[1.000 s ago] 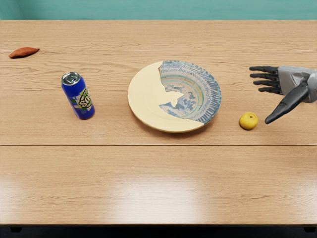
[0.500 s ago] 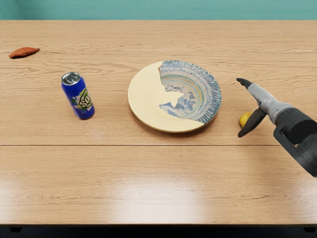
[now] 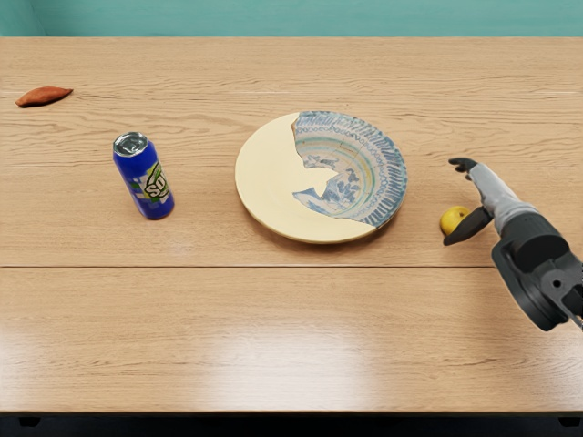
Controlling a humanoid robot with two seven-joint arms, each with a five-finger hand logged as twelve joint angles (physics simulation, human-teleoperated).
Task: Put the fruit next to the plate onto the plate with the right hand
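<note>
While the right hand [image 3: 481, 195] comes in at the 3 o'clock edge of the table [image 3: 291, 328], its fingers are spread, gripping nothing | yellow fruit [image 3: 451, 219] lies on the wood touching the thumb, at 4 o'clock of the plate [image 3: 269, 177], near its rim | bare wood between | can [image 3: 143, 175] well apart at 9 o'clock

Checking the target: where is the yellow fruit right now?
Head view, right side: the yellow fruit lies on the table between the plate and the right hand.

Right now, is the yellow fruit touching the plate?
Apart. The head view shows bare table between the yellow fruit and the plate.
</note>
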